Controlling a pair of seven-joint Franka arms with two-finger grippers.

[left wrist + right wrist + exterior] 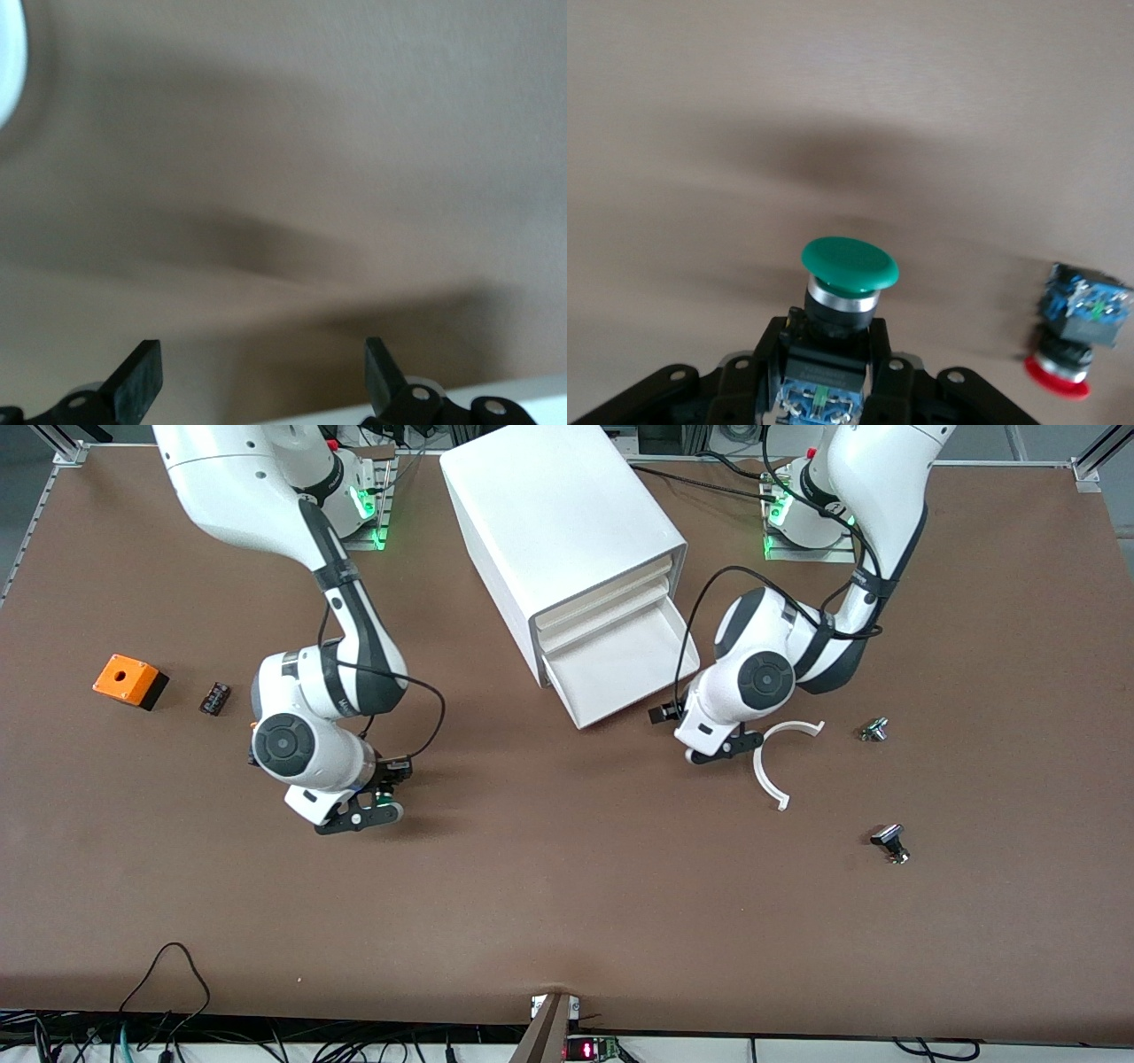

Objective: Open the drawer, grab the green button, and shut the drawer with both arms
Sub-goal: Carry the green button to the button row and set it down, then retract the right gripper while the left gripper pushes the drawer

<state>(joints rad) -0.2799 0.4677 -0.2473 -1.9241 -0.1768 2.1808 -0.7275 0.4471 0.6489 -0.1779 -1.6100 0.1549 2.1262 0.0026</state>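
Observation:
The bottom drawer (620,664) of the white cabinet (567,531) is pulled out, and its tray looks empty. My right gripper (365,813) is over bare table toward the right arm's end. It is shut on the green-capped button (383,802). In the right wrist view the fingers (766,354) clamp the black and blue body, and the green cap of the button (849,264) points away from the gripper (833,359). My left gripper (726,748) is open and empty, low over the table beside the open drawer's front corner. Its fingers (142,381) stand wide apart around bare table (283,177).
A white curved strip (772,766) lies next to the left gripper. Two small metal-topped buttons (874,730) (890,843) lie toward the left arm's end. An orange box (130,680) and a red-capped button (214,697) (1076,332) lie toward the right arm's end.

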